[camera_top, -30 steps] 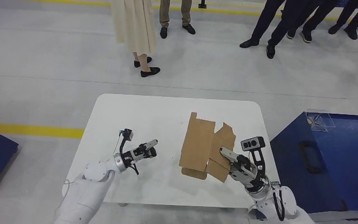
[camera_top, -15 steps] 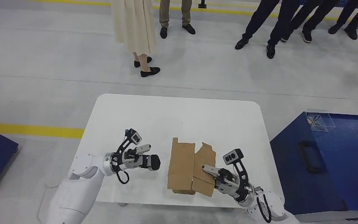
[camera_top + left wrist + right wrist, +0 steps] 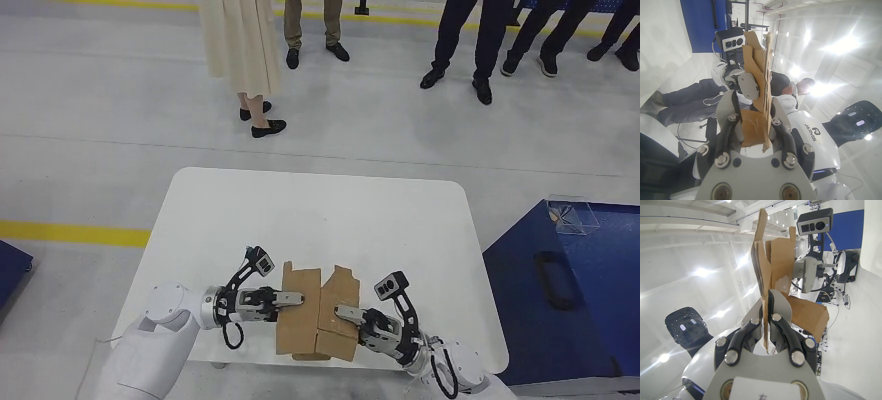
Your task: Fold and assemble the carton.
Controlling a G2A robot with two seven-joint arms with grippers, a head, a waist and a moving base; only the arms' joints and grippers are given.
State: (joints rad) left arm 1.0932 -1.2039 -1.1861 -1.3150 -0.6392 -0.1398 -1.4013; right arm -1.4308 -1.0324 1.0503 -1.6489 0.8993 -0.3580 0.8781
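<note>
**Where Two Grippers Meet: The Carton Held Over the Table**

While the carton (image 3: 302, 325) hangs between both arms over the near part of the white table (image 3: 300, 220), the parts read from left to right as follows. Left: the left gripper (image 3: 287, 297) stands at the carton's left edge. Its jaws are spread and the cardboard passes between them. One finger (image 3: 780, 117) touches the sheet and the other stands apart from it. Centre: the carton is brown and flattened, with notched flaps along its far edge and one flap bent out of plane. Right: the right gripper (image 3: 345, 316) is clamped on the carton's right panel, its jaws pressed onto the cardboard from both sides. Far right: a blue container (image 3: 560, 290) stands beside the table, well apart from the carton.
</note>
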